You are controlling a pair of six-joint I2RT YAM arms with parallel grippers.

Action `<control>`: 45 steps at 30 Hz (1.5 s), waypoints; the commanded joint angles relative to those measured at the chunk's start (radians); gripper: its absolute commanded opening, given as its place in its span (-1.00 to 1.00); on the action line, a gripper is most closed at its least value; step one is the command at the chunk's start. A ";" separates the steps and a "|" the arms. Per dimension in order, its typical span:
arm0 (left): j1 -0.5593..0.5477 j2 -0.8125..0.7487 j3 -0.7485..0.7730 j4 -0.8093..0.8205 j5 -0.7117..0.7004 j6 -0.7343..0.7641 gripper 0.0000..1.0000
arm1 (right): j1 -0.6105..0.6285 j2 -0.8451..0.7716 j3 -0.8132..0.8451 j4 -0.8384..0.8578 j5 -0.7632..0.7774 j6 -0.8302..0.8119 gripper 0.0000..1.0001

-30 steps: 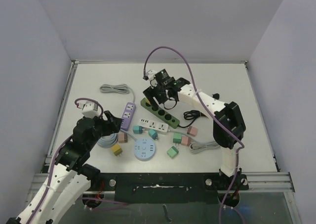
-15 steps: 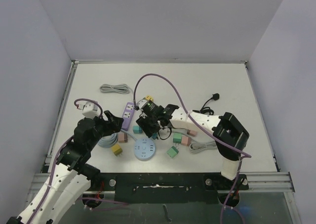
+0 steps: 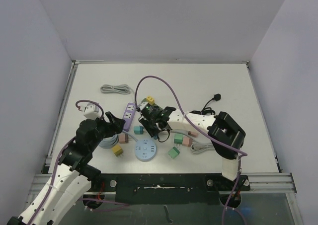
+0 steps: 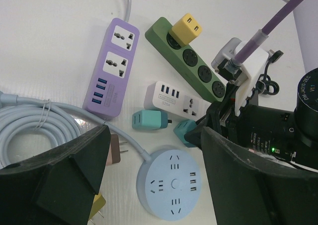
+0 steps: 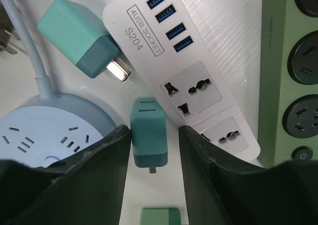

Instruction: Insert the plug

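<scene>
A teal plug (image 5: 148,138) lies on the table between the white power strip (image 5: 194,81) and the round blue socket hub (image 5: 44,135), prongs toward the camera. My right gripper (image 5: 154,150) is down over it and closing on it, the left finger flat against its side. From above, the right gripper (image 3: 154,129) sits just past the round hub (image 3: 144,150). My left gripper (image 4: 155,143) hangs open by the purple strip, holding nothing; the same teal plug (image 4: 185,133) shows beside the right arm's fingers.
A second teal plug (image 5: 82,46) lies left of the white strip. A green power strip (image 5: 293,76) with a yellow plug (image 4: 186,29) in it runs behind. A purple strip (image 4: 112,68), coiled pale cable (image 4: 35,130), and several loose green, pink and yellow plugs lie around.
The right arm swung from the green strip toward the near side, came down over the teal plug and is closing its jaws on it. The left arm has not moved.
</scene>
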 commanded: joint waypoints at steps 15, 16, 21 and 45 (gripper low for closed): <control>0.007 0.001 0.014 0.204 0.242 -0.036 0.44 | -0.021 -0.322 -0.123 0.312 -0.016 0.038 -0.63; 0.007 0.003 0.016 0.223 0.262 -0.048 0.44 | -0.035 -0.355 -0.139 0.343 -0.036 0.058 -0.62; 0.007 0.029 0.013 0.360 0.381 -0.135 0.44 | -0.131 -0.519 -0.243 0.516 -0.159 0.173 -0.60; 0.004 0.173 -0.085 1.000 0.625 -0.539 0.08 | -0.167 -0.671 -0.415 1.089 -0.545 0.628 -0.53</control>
